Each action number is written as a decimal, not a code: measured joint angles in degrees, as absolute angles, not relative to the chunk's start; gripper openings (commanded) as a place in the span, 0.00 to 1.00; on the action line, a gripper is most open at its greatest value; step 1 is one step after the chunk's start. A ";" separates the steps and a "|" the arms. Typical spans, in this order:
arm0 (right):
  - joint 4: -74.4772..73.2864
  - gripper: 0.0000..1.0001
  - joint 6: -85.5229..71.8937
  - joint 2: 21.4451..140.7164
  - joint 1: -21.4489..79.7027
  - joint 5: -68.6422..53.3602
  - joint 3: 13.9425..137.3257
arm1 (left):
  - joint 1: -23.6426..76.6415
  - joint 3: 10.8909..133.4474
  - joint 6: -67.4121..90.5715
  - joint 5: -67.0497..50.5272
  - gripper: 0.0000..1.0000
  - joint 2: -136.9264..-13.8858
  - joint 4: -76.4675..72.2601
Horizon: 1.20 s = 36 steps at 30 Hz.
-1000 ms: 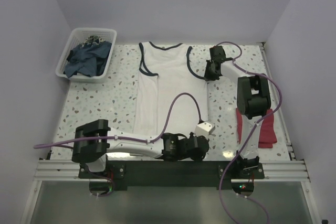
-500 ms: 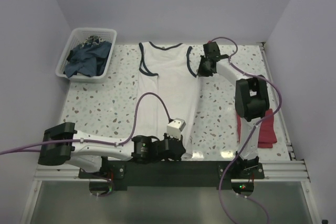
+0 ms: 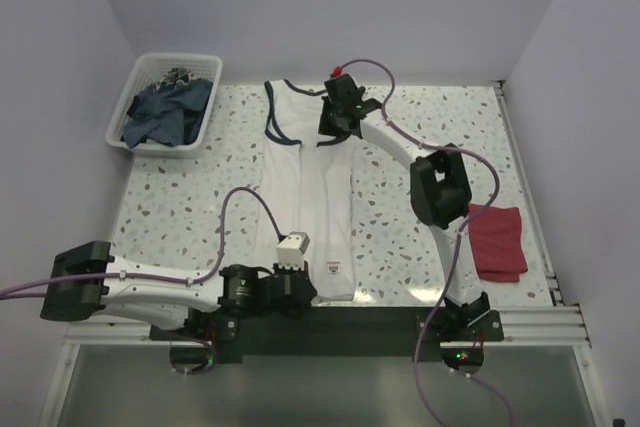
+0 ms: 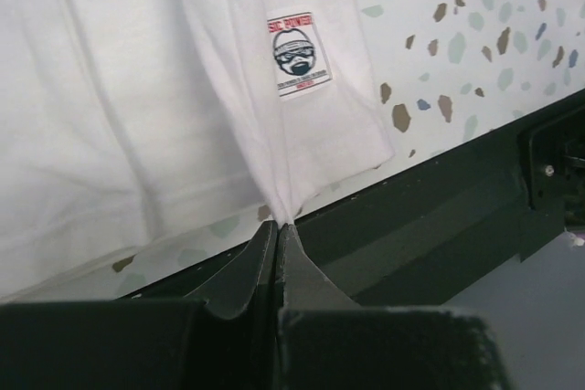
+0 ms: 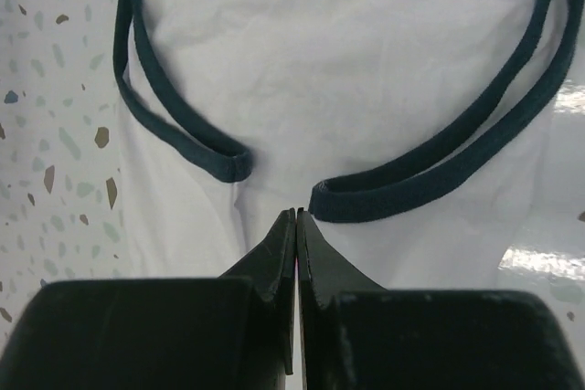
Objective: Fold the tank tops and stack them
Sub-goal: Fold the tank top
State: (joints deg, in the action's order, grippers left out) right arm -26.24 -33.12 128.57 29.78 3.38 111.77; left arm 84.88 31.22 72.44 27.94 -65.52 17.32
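The white tank top (image 3: 300, 177) with navy trim lies lengthwise at the table's middle, its right side folded over to the left. My right gripper (image 3: 325, 132) is shut on white cloth at the far end, just below the navy armhole trim (image 5: 430, 171). At the near hem my left gripper (image 3: 308, 292) is shut on a pinched-up fold of the white tank top (image 4: 137, 89), close to its small printed label (image 4: 297, 54). The dark red tank top (image 3: 497, 242) lies folded at the right, apart from both grippers.
A white basket (image 3: 140, 82) holding blue cloth stands at the far left corner. The black rail of the table's near edge (image 4: 439, 216) runs right beside my left gripper. Purple cables loop over the table from both arms.
Both grippers have swung left with the white tank top's right edge, laying it in toward the middle. The right arm no longer covers the dark red tank top.
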 measured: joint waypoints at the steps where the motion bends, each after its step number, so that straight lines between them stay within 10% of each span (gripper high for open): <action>1: -26.20 0.00 -33.43 129.99 30.20 3.46 112.77 | 84.90 30.65 73.21 27.97 0.00 -64.93 18.15; 36: -35.55 0.25 -29.50 139.74 38.57 23.51 125.91 | 85.06 29.12 78.32 29.85 0.00 -61.95 27.44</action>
